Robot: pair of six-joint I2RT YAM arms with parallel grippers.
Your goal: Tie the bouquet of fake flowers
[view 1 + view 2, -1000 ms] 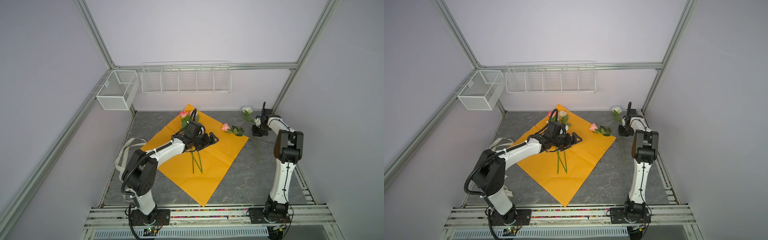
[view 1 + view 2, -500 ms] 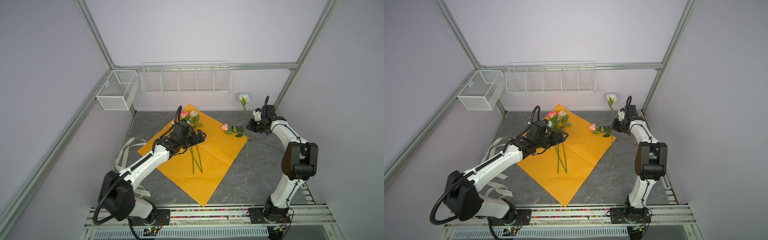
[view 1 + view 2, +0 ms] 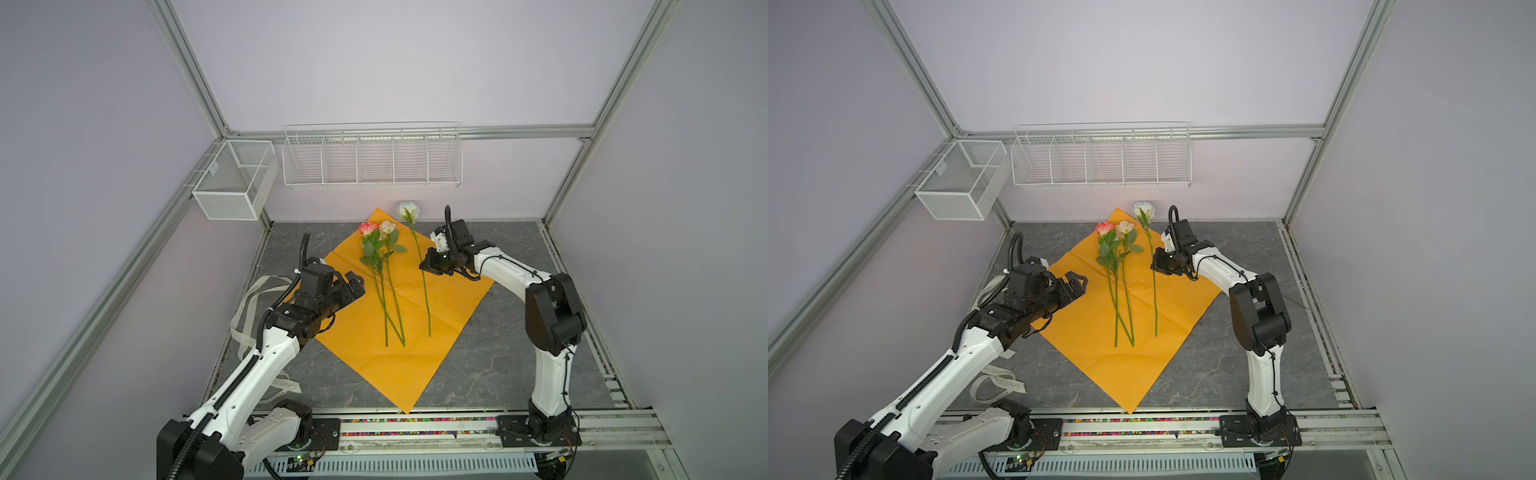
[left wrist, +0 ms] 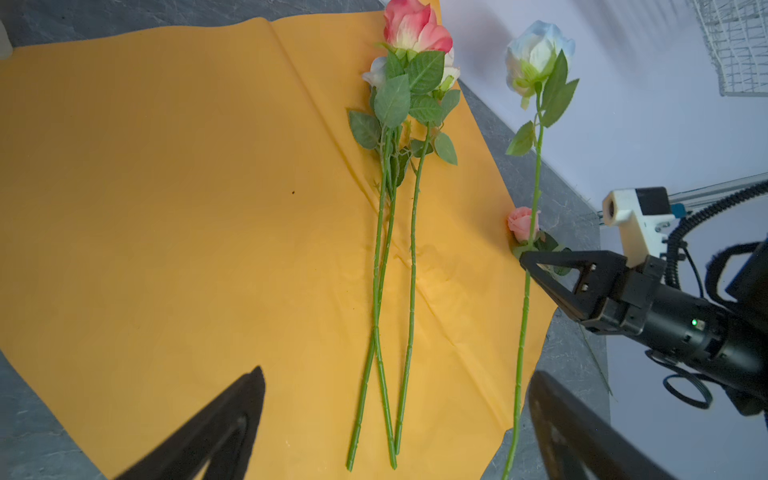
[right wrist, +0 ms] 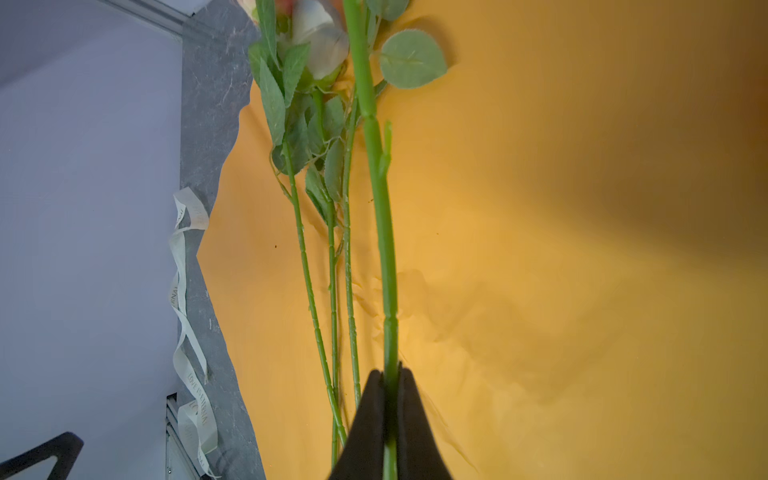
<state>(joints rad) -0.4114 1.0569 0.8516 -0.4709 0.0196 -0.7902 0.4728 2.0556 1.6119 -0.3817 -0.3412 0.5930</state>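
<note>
My right gripper is pinched on the white rose stem, holding it over the orange paper beside the other roses. Left gripper hangs spread wide by the paper's left edge.

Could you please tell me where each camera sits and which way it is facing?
Top views: high over the robot's base, looking down on the orange paper; both arms, left claw and right claw show.
Left wrist: low, facing across the lying roses toward the right claw; own fingers show.
Right wrist: looks along the held white rose's stem; its shut fingers show.
Shared: both wrist views see the lying roses.
</note>
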